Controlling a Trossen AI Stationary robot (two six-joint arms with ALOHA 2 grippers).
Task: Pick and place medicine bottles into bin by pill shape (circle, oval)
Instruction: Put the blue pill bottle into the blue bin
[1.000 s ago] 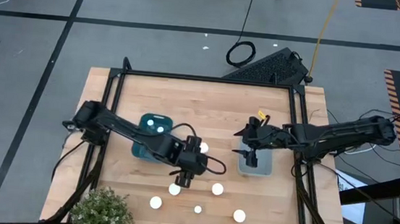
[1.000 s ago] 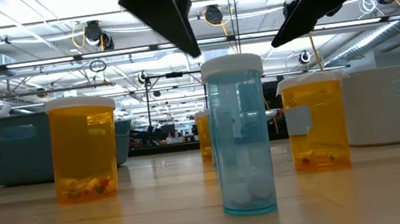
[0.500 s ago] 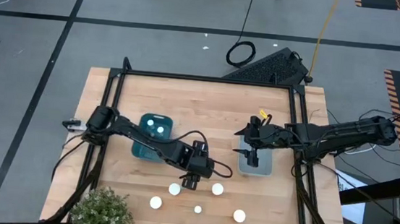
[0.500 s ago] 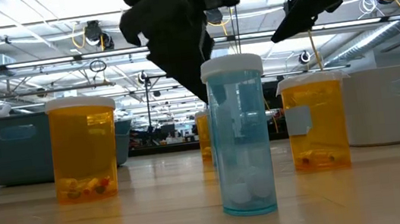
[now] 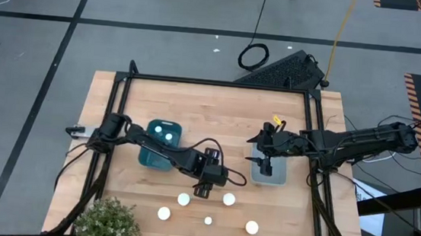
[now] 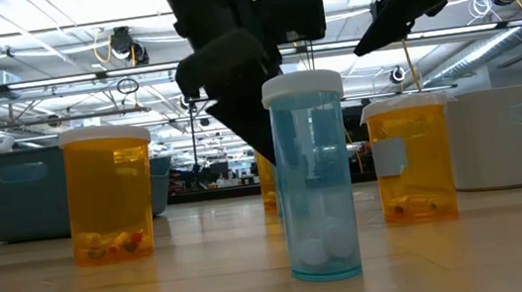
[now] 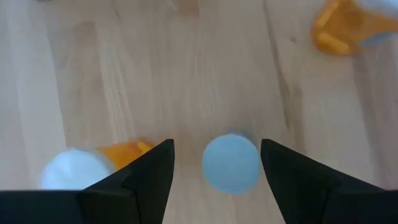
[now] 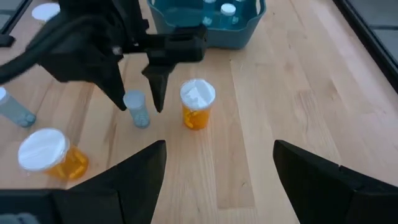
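My left gripper [image 5: 204,186] hangs open, fingers pointing down, over a small clear-blue medicine bottle [image 8: 136,108]. The bottle's cap [image 7: 230,163] shows between the two fingers in the left wrist view, with a gap on each side. It stands upright on the wood; in the high view the gripper hides it. Beside it stand two white-capped amber bottles [image 7: 78,169] [image 8: 198,102]. More bottles [image 5: 164,213] [image 5: 208,221] [image 5: 251,228] stand near the front edge. My right gripper [image 5: 266,159] waits open above the grey bin [image 5: 276,176].
The teal bin [image 5: 150,155] at centre left holds two bottles [image 5: 163,132]. A potted plant [image 5: 106,220] stands at the near left corner. In the low view a clear-blue bottle [image 6: 314,179] stands nearest, with amber ones [image 6: 109,192] [image 6: 412,157] behind it.
My left gripper has gone toward the table's right edge, away from a white-capped amber bottle, and has come down. It now stands over the small blue bottle. No bottle has moved.
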